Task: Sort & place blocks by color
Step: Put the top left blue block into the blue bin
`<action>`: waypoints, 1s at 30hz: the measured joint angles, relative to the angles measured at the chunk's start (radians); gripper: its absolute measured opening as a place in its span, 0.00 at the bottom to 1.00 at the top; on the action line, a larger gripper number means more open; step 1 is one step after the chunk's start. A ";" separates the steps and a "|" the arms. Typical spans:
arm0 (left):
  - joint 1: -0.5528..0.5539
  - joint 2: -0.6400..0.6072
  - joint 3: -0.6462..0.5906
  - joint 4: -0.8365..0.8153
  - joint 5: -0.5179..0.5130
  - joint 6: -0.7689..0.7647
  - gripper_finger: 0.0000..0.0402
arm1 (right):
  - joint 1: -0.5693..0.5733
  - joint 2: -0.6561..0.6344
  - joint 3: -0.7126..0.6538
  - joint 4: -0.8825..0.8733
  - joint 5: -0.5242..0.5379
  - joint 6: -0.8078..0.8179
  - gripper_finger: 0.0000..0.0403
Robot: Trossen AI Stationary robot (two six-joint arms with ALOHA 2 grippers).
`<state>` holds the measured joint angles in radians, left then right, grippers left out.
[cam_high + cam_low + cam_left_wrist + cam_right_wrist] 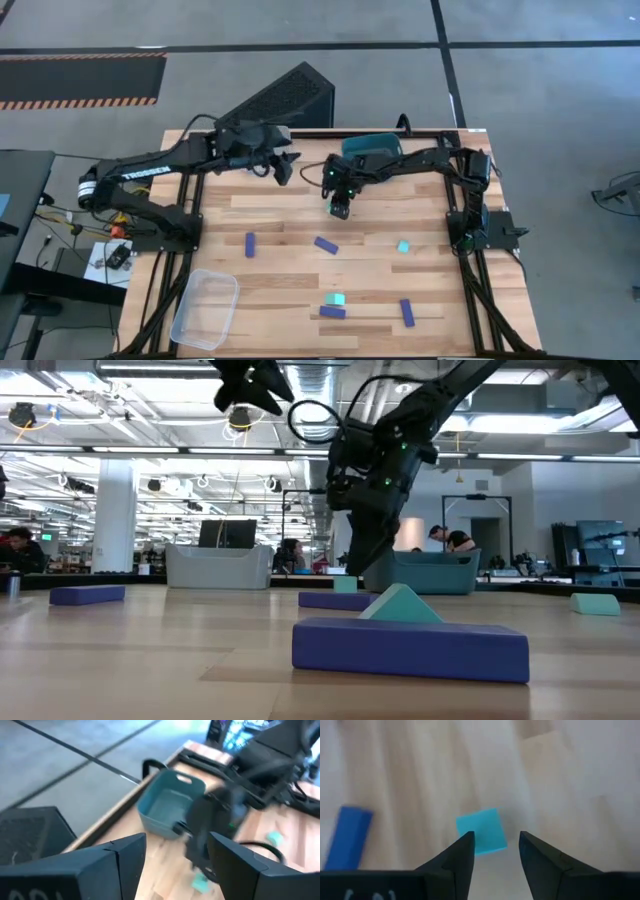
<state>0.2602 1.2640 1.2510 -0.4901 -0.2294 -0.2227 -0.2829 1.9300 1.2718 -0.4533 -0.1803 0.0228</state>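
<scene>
From above, the right gripper [341, 207] hangs just above centre of the frame, and its dark body hides most of what lies beneath it. The right wrist view shows that: a teal cube [482, 831] on the bare wood, just beyond the fingertips [466, 840], which stand narrowly apart and hold nothing, with a blue bar [349, 837] cut off at the left edge. The left gripper [283, 167], up and to the left, is moving; its wrist view shows its fingers [131, 851] wide apart and empty, and behind them, blurred, the teal bin [170, 805] at the table's far edge. Overhead, four blue bars lie scattered, one at [250, 244], with two more teal blocks, one at [403, 246]. A clear bin [205, 308] sits lower left. The low view puts one bar [410, 650] close up, half hiding a wedge behind.
</scene>
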 joint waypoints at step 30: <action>0.207 -0.047 0.000 0.171 0.248 0.329 0.46 | 0.151 -0.063 0.000 -0.014 0.262 0.243 0.60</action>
<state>0.4670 1.2167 1.2510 -0.3191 0.0183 0.1063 -0.1321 1.8668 1.2718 -0.4674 0.0818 0.2658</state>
